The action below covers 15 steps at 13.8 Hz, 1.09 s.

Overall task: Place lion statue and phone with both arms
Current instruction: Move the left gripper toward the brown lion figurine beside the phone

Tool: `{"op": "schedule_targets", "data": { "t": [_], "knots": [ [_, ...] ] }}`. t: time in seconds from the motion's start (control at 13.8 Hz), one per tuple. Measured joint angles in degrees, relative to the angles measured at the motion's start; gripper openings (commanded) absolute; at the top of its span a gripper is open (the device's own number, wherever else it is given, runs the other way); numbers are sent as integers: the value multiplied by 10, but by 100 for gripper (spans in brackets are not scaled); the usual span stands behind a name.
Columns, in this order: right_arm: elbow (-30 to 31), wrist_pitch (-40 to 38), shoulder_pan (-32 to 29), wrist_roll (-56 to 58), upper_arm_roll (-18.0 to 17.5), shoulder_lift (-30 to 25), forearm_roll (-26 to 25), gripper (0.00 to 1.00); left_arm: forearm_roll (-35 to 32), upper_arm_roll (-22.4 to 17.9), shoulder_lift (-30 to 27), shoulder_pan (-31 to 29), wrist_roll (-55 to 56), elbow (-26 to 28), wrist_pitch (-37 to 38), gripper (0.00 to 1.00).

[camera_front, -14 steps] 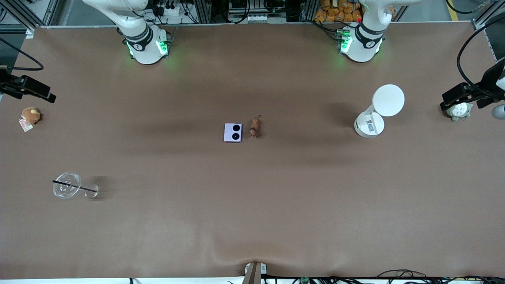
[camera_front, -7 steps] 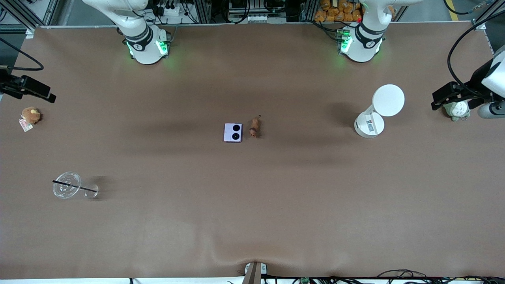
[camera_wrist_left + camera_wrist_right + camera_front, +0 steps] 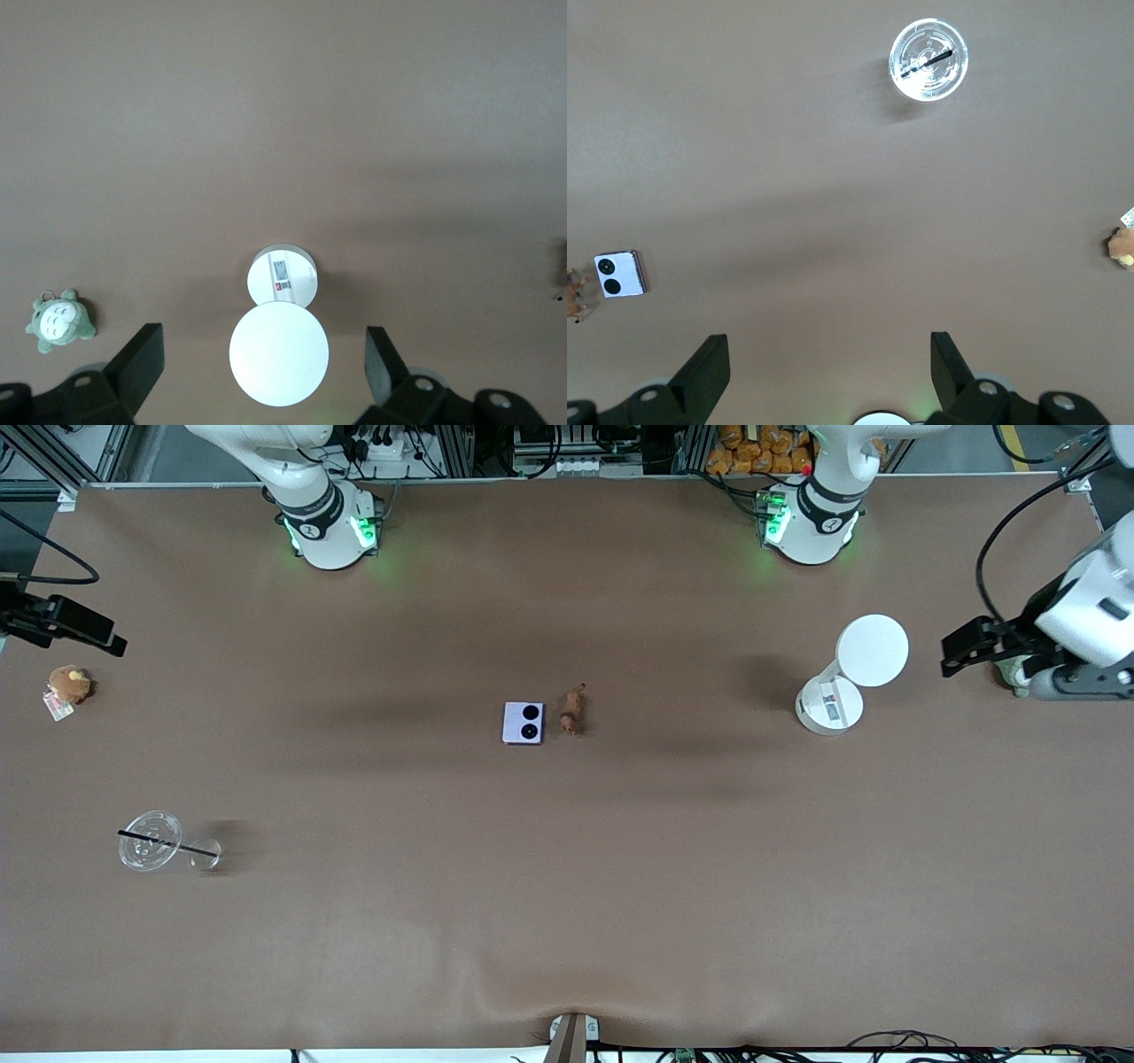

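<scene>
The pale lilac phone (image 3: 523, 723) lies flat at the table's middle with its two black circles up. The small reddish-brown lion statue (image 3: 572, 711) lies right beside it, toward the left arm's end. Both also show in the right wrist view, the phone (image 3: 620, 274) and the lion statue (image 3: 576, 297). My left gripper (image 3: 964, 646) is open and empty, high over the left arm's end of the table, by a white disc-topped stand (image 3: 842, 682); it also shows in the left wrist view (image 3: 263, 336). My right gripper (image 3: 106, 640) is open and empty over the right arm's end; it also shows in the right wrist view (image 3: 830, 341).
A grey-green plush (image 3: 60, 320) sits near the left arm's table end, mostly hidden under the left arm in the front view. A brown plush with a tag (image 3: 67, 686) sits at the right arm's end. A clear cup with a black straw (image 3: 155, 843) lies nearer the front camera.
My left arm has moved in from the table's end toward the white stand and now covers the grey-green plush in the front view. The right arm, phone and lion statue have not moved.
</scene>
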State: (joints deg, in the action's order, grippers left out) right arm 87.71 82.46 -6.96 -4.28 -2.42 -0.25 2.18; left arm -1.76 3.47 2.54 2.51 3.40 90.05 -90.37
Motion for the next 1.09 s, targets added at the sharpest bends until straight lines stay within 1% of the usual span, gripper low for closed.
{"op": "schedule_targets", "data": {
  "t": [0.22, 0.36, 0.58, 0.8, 0.94, 1.09],
  "knots": [
    [0, 0, 0, 6, 0, 0, 0, 100, 0, 2, 49, 16, -1, -2, -6, 100],
    [0, 0, 0, 9, 0, 0, 0, 100, 0, 2, 71, 33, -1, -12, -9, 100],
    [0, 0, 0, 15, 0, 0, 0, 100, 0, 2, 74, 52, -1, -21, -8, 100],
    [1, -2, 0, 50, 0, 1, 0, 100, 0, 1, 78, 50, -1, -21, -10, 100],
    [1, -5, 0, 57, 0, 1, 0, 100, 7, 6, 81, 54, 3, -21, -26, 100],
    [1, -5, 0, 58, 0, 0, 0, 100, 10, 11, 89, 74, 40, -21, -37, 100]
  ]
}}
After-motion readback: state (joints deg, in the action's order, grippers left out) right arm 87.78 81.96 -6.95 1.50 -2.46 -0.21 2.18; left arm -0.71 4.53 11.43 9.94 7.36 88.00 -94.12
